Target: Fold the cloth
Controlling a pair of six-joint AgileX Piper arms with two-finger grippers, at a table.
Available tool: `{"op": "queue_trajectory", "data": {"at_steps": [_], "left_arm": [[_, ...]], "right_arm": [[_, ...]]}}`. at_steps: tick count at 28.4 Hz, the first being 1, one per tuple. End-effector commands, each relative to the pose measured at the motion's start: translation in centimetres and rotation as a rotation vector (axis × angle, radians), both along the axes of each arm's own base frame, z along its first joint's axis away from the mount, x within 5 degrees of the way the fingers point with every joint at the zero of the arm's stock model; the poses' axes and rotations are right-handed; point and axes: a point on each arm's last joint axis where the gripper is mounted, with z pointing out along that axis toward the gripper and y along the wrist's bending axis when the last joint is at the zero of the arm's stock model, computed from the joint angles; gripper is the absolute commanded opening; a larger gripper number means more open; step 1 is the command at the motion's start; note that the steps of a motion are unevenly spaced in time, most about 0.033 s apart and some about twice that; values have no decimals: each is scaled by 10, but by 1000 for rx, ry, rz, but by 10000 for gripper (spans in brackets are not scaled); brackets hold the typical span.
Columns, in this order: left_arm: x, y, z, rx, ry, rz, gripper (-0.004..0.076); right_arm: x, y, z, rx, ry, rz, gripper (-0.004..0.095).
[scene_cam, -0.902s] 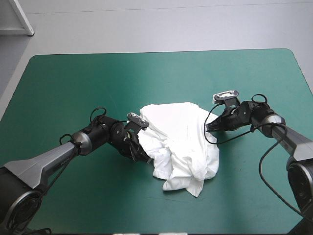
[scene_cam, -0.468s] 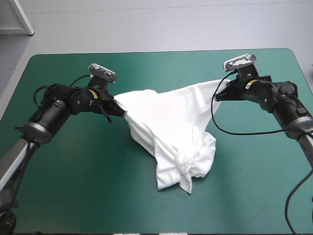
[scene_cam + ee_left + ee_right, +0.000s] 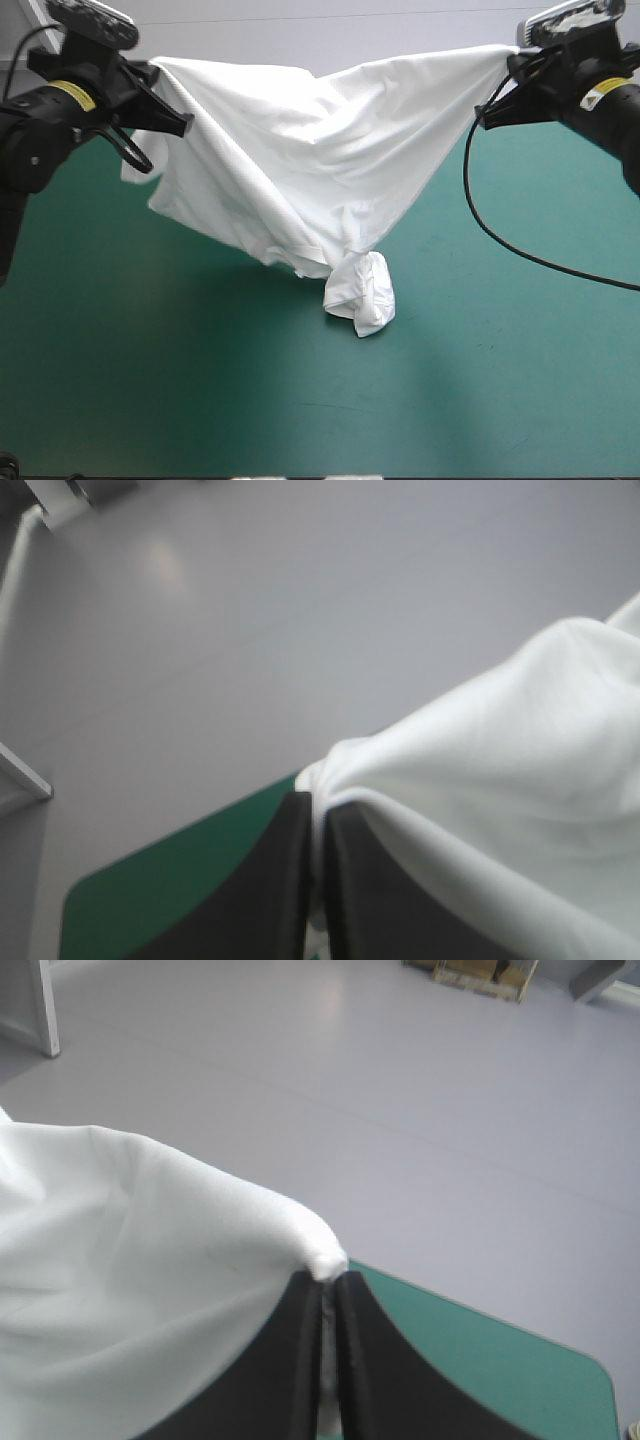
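The white T-shirt (image 3: 310, 160) hangs stretched between both raised arms, sagging to a twisted knot (image 3: 362, 292) that rests on the teal-green table (image 3: 200, 380). My left gripper (image 3: 172, 115) is shut on the shirt's left corner. My right gripper (image 3: 487, 108) is shut on the opposite corner. From the left wrist, the black fingers (image 3: 285, 880) pinch the T-shirt (image 3: 500, 790) at their tip. From the right wrist, the fingers (image 3: 365, 1360) hold a bunched corner of the T-shirt (image 3: 150, 1260).
A black cable (image 3: 500, 235) loops down from the right wrist over the table. The table's far corner (image 3: 520, 1370) shows beyond the right gripper, with grey floor past it.
Both arms have risen and spread apart, lifting the T-shirt from a heap on the table into a hanging sheet. Only its knotted lower end still touches the cover.
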Motion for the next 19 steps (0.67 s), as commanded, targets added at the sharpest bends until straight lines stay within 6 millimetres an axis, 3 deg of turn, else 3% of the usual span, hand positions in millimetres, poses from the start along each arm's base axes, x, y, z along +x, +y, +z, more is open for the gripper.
{"op": "queue_trajectory", "data": {"at_steps": [1, 5, 9, 19], "left_arm": [[-48, 20, 59, -51, -237, 27, 19], [-82, 32, 85, -81, -351, 28, 19], [-115, 42, 96, -99, -419, 24, 19], [-180, 62, 106, -129, -497, -1, 19]], "right_arm": [[-42, -9, 54, 22, -207, -7, -16], [-70, -14, 81, 34, -291, -4, -16], [-96, -19, 96, 37, -354, -11, -16], [-157, -30, 107, 43, -423, -13, -15]]}}
